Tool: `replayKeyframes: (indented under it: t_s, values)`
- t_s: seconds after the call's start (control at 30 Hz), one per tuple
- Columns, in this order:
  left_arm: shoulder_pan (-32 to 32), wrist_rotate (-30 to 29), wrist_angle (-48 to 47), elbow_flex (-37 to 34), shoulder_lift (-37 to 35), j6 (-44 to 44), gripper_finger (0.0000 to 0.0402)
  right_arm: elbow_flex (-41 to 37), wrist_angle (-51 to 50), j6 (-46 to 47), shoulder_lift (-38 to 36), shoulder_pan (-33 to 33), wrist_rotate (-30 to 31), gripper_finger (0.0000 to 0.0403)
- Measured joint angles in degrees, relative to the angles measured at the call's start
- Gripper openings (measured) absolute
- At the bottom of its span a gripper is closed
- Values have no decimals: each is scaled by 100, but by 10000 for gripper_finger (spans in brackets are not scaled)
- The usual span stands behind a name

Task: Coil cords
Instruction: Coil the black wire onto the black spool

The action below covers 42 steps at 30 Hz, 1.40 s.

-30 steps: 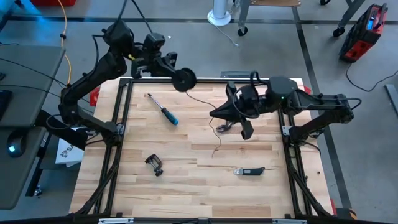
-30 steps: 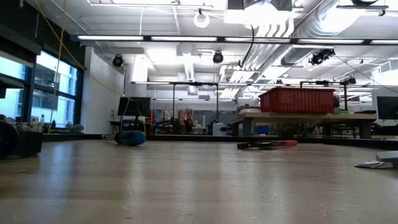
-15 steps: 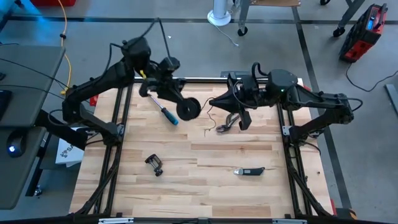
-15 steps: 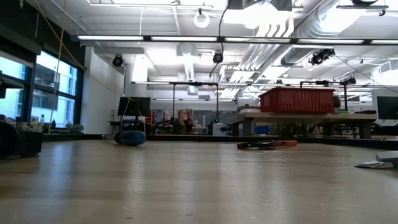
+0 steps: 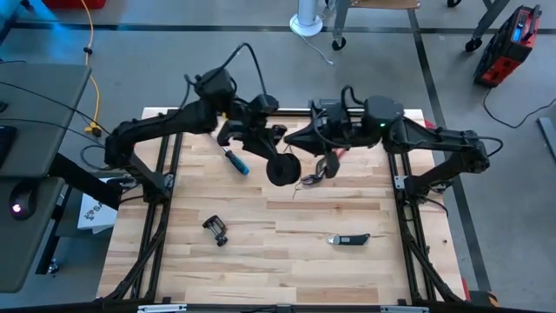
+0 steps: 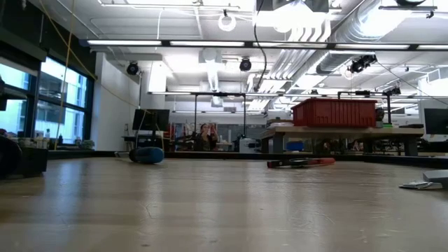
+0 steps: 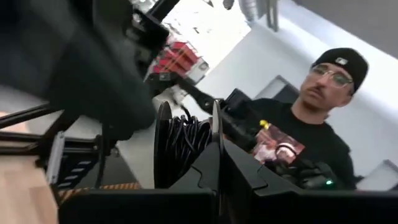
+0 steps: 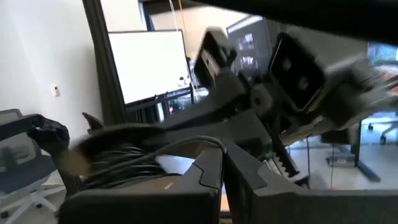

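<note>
The small round black reel [image 5: 283, 168] hangs above the middle of the wooden table [image 5: 261, 261], held by my left gripper [image 5: 271, 153], which is shut on it. Dark cord is wound between its two flanges [image 7: 183, 142]. My right gripper [image 5: 297, 142] is right beside the reel, toward the table's far right, and is shut on the hair-thin dark cord [image 8: 186, 144]. The cord's loose end [image 5: 301, 182] hangs in the air below my right gripper. Neither gripper shows in the low view. My left gripper pinches one flange of the reel at its rim [image 7: 215, 134] between its two fingers. The reel stands on edge, lifted clear of the table. My right gripper pinches the thin cord [image 8: 219, 147] at its fingertips. From there the cord arches across to the reel [image 8: 118, 158].
A screwdriver with a blue handle [image 5: 235, 160] lies left of the reel, a black clamp [image 5: 215, 229] at the near left and a grey folding tool [image 5: 347, 238] at the near right. A person [image 7: 311, 143] stands beyond the table in the left wrist view.
My left gripper has carried the reel from the table's far edge toward the near right, to the middle beside my right gripper. My right gripper has gone a little toward the far edge. The cord's loose end has swung through the air.
</note>
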Motion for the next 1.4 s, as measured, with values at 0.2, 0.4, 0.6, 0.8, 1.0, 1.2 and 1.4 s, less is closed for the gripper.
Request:
replayKeyframes:
  t_s: [0.2, 0.4, 0.6, 0.8, 1.0, 1.2, 1.4]
  values:
    - [-105, 67, 1114, 0, 323, -785, 1, -2, 55, 323, 164, 0, -33, 0]
    - [-148, 63, 1427, 0, 379, -823, 1, -2, 74, 718, 165, 2, -96, 0]
    - [-154, 18, 2519, -2, 371, -1271, 1, -2, 90, 1410, 165, -2, -269, 43]
    - [-110, -330, 2729, 0, 381, -1400, 1, -2, 124, 1014, 169, 121, 52, 146]
    - [11, -416, 3134, 0, 383, -1754, 1, -2, 109, 1052, 169, 195, 660, 170]
    - [7, -566, 4376, 133, 379, -2757, 1, -2, -2, 1229, 163, 196, 139, 168]
    - [9, -893, 4352, 493, 377, -2790, 1, -2, -109, 1233, 306, 147, 211, 167]
